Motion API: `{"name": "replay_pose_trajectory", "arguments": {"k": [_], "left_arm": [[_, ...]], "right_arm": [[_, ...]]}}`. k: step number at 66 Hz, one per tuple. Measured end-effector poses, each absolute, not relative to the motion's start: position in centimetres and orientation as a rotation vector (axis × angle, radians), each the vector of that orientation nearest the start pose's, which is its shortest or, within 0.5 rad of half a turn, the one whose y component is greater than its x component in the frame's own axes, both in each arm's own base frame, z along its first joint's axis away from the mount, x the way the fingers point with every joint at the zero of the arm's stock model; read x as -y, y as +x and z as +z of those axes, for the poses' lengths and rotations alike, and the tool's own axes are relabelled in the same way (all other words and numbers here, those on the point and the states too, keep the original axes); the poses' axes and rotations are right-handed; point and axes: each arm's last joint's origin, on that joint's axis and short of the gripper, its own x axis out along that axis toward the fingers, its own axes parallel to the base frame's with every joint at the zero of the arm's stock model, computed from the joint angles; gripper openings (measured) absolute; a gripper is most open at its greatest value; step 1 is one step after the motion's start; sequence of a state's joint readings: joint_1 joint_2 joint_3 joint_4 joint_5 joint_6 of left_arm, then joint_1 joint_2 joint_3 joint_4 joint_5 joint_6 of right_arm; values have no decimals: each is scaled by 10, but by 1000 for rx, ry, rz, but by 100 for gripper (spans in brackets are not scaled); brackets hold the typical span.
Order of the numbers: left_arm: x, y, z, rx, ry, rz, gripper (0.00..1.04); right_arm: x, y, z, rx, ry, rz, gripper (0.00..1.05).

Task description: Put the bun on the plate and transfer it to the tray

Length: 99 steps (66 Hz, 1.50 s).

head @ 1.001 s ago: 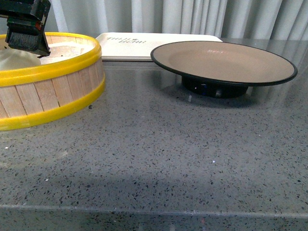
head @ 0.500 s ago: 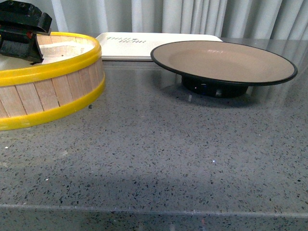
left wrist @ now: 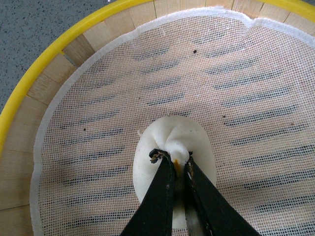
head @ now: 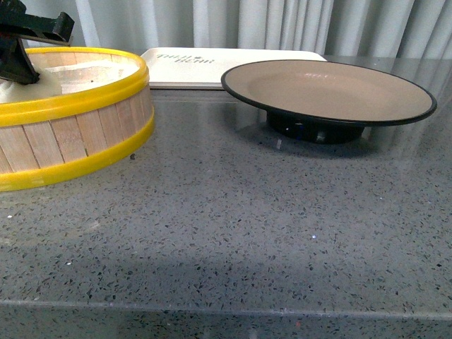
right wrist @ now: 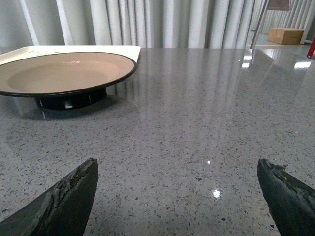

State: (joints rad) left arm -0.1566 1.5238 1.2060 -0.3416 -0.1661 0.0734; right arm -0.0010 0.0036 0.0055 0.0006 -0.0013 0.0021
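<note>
Upright, pleats skyward, the bun (left wrist: 167,135) is pinched by the left hand (left wrist: 173,158).

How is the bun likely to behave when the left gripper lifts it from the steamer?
Probably soft: the pleated top of the bun looks pinched between the nearly closed fingers of the left gripper, so it may dent or tear there. It is small and likely light. Its base might cling to the mesh liner and tug it upward.
</note>
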Motion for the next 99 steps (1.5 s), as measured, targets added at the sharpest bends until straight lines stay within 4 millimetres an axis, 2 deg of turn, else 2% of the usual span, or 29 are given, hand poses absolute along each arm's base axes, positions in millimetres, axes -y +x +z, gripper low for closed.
{"name": "replay_pose_trajectory", "arguments": {"k": [14,27,34,38,42,45,50,58,62,66,72,99], "left_arm": [[51,332,311,-609,177,-23,4],[71,330,352,-517,185,-59,4],[94,329,375,-458,191,-106,4],[121,330,391,-415,192,-165,4],[148,332,396,-398,192,-218,4],[162,334,395,-395,197,-242,4],[203,341,387,-401,219,-311,4],[248,349,372,-411,255,-361,4],[270,353,363,-417,283,-381,4],[283,354,356,-433,312,-402,4],[293,357,351,-432,356,-396,4],[308,370,315,-485,485,-396,4]], "right_arm": [[0,98,165,2,2,0,96],[0,98,165,2,2,1,96],[0,98,165,2,2,1,96],[0,98,165,2,2,1,96],[0,98,165,2,2,0,96],[0,98,165,2,2,0,96],[0,98,165,2,2,0,96],[0,98,165,2,2,0,96],[0,98,165,2,2,1,96],[0,98,165,2,2,0,96],[0,98,165,2,2,0,96],[0,98,165,2,2,0,96]]}}
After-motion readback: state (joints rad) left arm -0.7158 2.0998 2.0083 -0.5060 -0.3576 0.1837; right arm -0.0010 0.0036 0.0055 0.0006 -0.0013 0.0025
